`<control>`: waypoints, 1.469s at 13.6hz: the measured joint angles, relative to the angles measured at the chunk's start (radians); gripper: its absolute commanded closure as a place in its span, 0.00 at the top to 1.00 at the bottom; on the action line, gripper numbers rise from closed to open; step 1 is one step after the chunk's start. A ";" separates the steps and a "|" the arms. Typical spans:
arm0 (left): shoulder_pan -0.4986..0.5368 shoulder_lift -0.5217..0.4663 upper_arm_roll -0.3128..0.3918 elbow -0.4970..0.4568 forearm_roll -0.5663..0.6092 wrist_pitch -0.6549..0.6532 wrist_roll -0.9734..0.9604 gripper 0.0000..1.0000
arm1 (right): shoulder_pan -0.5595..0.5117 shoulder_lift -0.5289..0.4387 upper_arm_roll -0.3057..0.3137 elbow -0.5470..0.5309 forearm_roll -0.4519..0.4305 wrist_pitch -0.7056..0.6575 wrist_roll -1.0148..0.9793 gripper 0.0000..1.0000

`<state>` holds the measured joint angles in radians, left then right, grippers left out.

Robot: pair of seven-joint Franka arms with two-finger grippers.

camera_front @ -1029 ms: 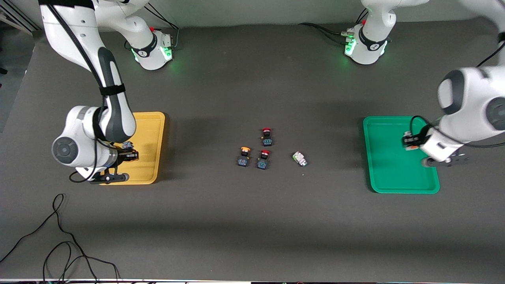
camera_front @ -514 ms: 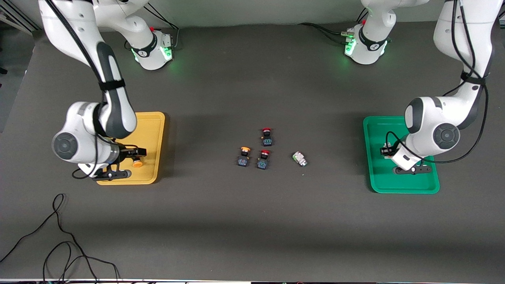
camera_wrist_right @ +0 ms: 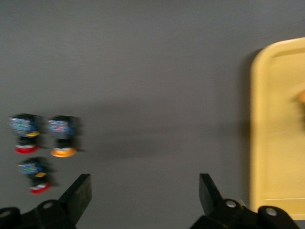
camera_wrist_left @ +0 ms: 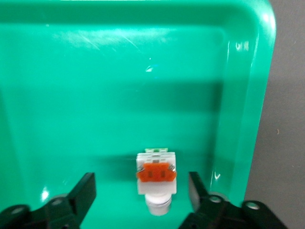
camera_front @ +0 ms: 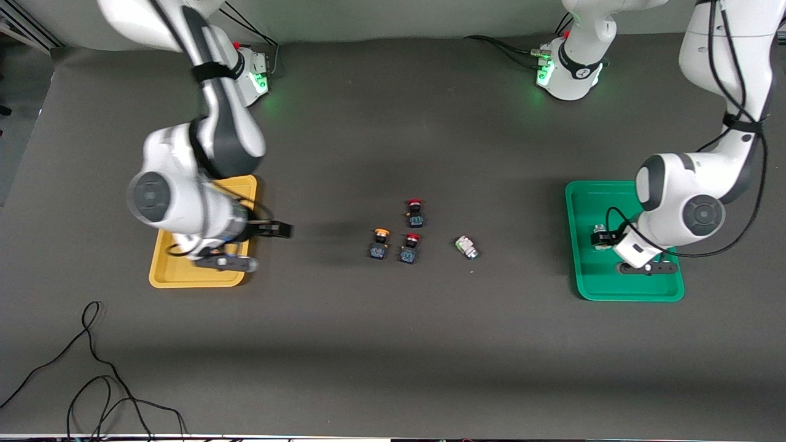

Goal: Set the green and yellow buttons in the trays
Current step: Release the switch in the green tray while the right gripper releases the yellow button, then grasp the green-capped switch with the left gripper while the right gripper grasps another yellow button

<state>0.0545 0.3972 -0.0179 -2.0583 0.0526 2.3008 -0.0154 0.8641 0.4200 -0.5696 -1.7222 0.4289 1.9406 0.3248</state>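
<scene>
Dark desk [camera_front: 393,344]: left gripper [camera_wrist_left: 142,191], fingers spread and empty, straddles the orange-patched button [camera_wrist_left: 155,179] lying in the green tray [camera_front: 580,270]. Right gripper [camera_wrist_right: 145,191], fingers apart and empty, hangs over desk beside the yellow tray [camera_front: 161,277]; yellow-capped button [camera_front: 380,242] waits mid-desk, at nine o'clock from the green-tinted button [camera_front: 466,247].

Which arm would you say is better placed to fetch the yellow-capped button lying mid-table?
Probably the right: its end effector is open, empty and off the yellow tray, toward that button. The left end effector straddles a switch.

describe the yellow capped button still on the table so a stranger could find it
Look at the table's middle, between the yellow tray and green tray. Three dark buttons cluster there; the yellow-capped button is the one toward the right arm's end. Its neighbours have red caps.
</scene>
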 measured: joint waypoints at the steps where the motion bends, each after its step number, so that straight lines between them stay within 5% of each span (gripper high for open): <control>1: 0.006 -0.015 0.000 0.037 -0.001 -0.061 0.001 1.00 | 0.023 0.043 0.001 0.046 0.023 0.001 0.049 1.00; 4: 0.016 -0.055 0.000 0.190 -0.001 -0.272 0.002 1.00 | 0.059 0.173 0.012 0.182 0.045 0.006 0.171 1.00; 8: 0.022 -0.067 0.000 0.376 -0.044 -0.469 0.002 1.00 | 0.065 0.325 0.102 0.291 0.047 0.116 0.310 1.00; 14: -0.033 -0.067 -0.021 0.430 -0.116 -0.527 -0.078 1.00 | 0.077 0.467 0.159 0.319 0.047 0.244 0.335 0.98; 16: -0.079 -0.065 -0.023 0.429 -0.116 -0.527 -0.147 1.00 | 0.085 0.492 0.159 0.321 0.047 0.262 0.337 0.82; 17: -0.106 -0.062 -0.024 0.429 -0.117 -0.527 -0.186 1.00 | 0.087 0.500 0.160 0.322 0.047 0.269 0.337 0.64; 19: -0.159 -0.050 -0.025 0.428 -0.117 -0.526 -0.262 1.00 | 0.098 0.510 0.160 0.322 0.047 0.275 0.338 0.00; 20: -0.183 -0.044 -0.026 0.428 -0.117 -0.523 -0.294 1.00 | 0.103 0.512 0.160 0.322 0.047 0.275 0.343 0.00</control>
<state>-0.1287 0.3532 -0.0439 -1.6304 -0.0647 1.7776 -0.3092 0.9675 0.9317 -0.4093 -1.4005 0.4755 2.2154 0.6676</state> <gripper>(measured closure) 0.000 0.361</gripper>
